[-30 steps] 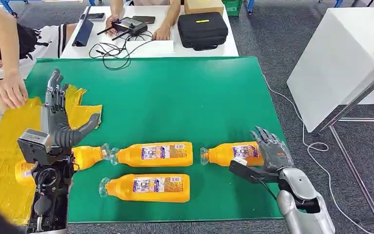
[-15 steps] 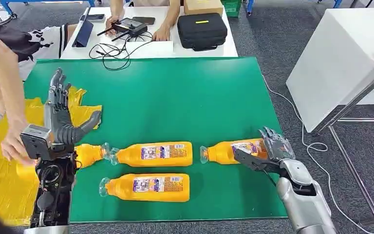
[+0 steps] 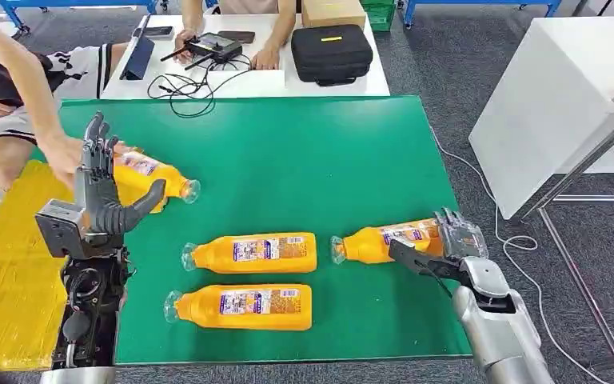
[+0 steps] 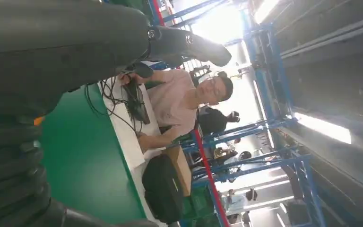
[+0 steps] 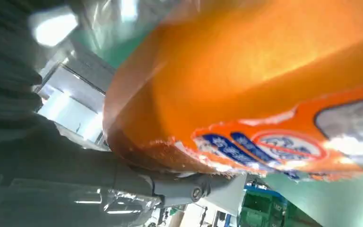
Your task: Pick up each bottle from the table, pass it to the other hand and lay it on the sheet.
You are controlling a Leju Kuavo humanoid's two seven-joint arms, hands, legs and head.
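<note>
1. The right robot hand (image 3: pixel 453 242) had closed around the base of the right-most bottle (image 3: pixel 380 242), which half a second before it was only reaching; the right wrist view showed the orange body pressed against its palm
2. That bottle lay on its side on the green counter (image 3: pixel 304 160), tipped slightly up at the held end, so the pick-up looked begun but not lifted clear
3. The left robot hand (image 3: pixel 102 188) stood upright over the counter's left side, fingers spread and thumb out, holding nothing, much as a second earlier
4. A person's hand (image 3: pixel 65 156) had taken the bottle that lay partly on the yellow sheet (image 3: pixel 8 264) and now held this fourth bottle (image 3: pixel 156 178) above the counter just behind the left robot hand
5. Two more bottles (image 3: pixel 249 253) (image 3: pixel 240 307) lay untouched mid-counter
6. Judged from this, the sheet held no bottle, so every hand-over remained to be done
</note>
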